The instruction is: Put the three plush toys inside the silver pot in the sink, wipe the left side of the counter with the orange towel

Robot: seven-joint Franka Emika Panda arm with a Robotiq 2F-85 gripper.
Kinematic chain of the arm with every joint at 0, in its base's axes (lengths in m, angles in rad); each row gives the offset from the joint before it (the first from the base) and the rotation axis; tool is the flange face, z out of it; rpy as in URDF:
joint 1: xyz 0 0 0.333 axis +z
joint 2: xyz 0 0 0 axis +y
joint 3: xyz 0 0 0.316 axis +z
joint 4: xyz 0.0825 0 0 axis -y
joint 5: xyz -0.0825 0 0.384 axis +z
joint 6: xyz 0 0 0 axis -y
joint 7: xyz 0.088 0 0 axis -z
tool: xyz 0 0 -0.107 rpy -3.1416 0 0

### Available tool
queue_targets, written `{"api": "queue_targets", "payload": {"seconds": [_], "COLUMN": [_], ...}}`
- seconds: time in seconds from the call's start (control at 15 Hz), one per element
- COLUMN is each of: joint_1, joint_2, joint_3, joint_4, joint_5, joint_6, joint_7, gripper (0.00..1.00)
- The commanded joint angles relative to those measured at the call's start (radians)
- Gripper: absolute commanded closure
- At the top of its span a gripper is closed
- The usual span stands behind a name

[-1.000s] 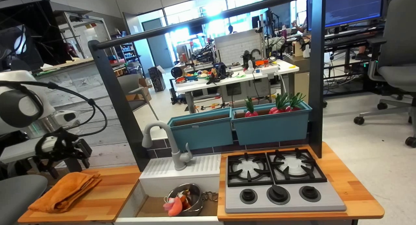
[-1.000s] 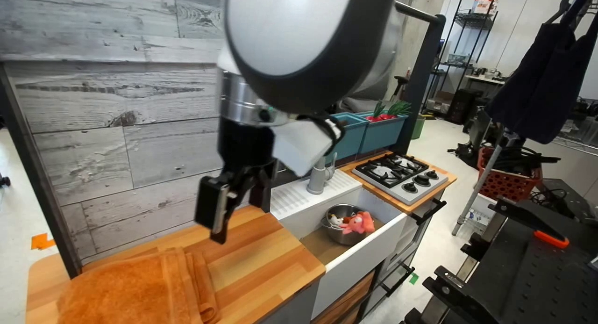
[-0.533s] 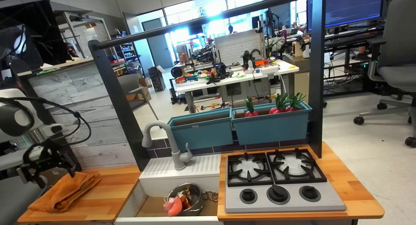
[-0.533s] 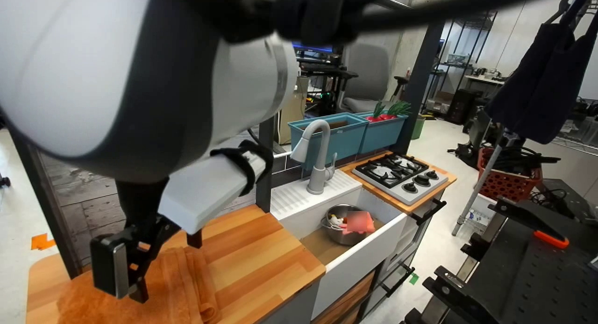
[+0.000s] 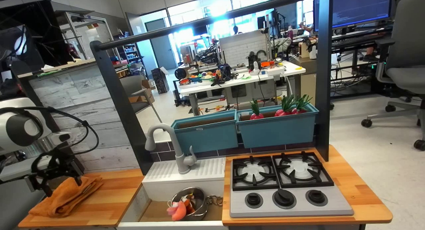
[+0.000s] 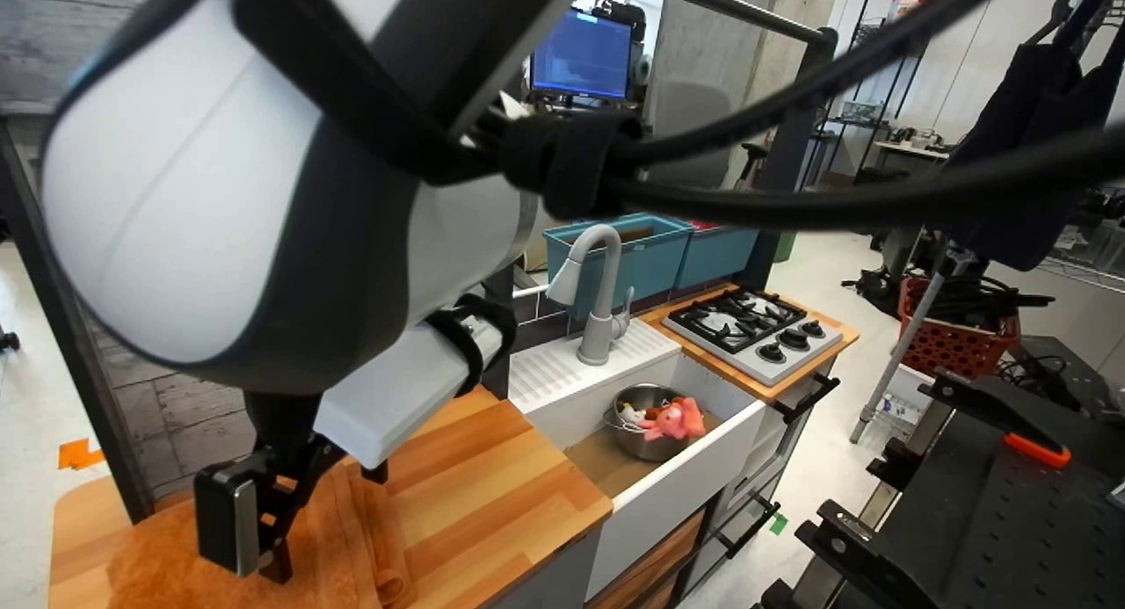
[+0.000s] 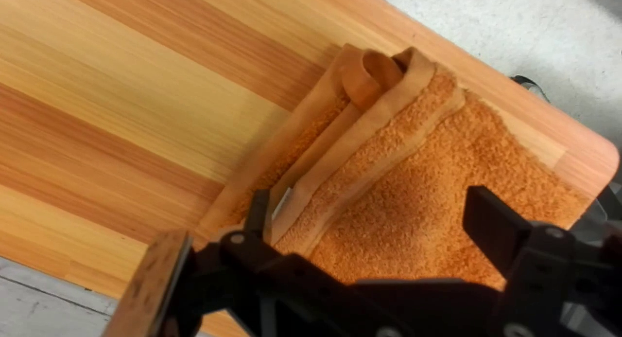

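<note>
Spread gripper point(image 7: 371, 215) above towel point(image 7: 413, 196)

The pot point(image 6: 635, 442) with the toys point(image 6: 677, 418) in it we see in both exterior views alone: in the sink point(image 6: 677, 490), across the counter point(image 6: 501, 468) from the gripper. Closest texture, wrist view: nubby orange pile, smooth trim curled into a loop. Counter: striped wood. Pot: round, shiny metal, the pink one overhanging its rim. Towel lies directly beneath the parted jaws; touching or not, we cannot tell.
</note>
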Motion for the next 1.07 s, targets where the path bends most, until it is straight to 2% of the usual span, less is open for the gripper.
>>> {"api": "queue_targets", "payload": {"seconds": [0.0, 0.2, 0.47, 0.6, 0.67, 0.87, 1.0], "joint_1": [-0.001, 0.006, 0.051, 0.058, 0.041, 0.049, 0.017], "joint_2": [0.037, 0.101, 0.219, 0.283, 0.198, 0.246, 0.18], "joint_3": [0.011, 0.023, 0.004, 0.007, 0.013, 0.012, 0.012], "joint_4": [0.035, 0.132, 0.289, 0.378, 0.238, 0.312, 0.197], "joint_5": [-0.005, 0.004, -0.008, 0.001, 0.0, 0.0, 0.007], "joint_6": [0.023, -0.031, -0.035, -0.075, -0.016, -0.039, -0.037], "joint_7": [0.008, 0.003, 0.023, 0.006, 0.003, 0.003, 0.001], "gripper": [0.0, 0.0, 0.0, 0.0, 0.0, 0.0, 0.0]}}
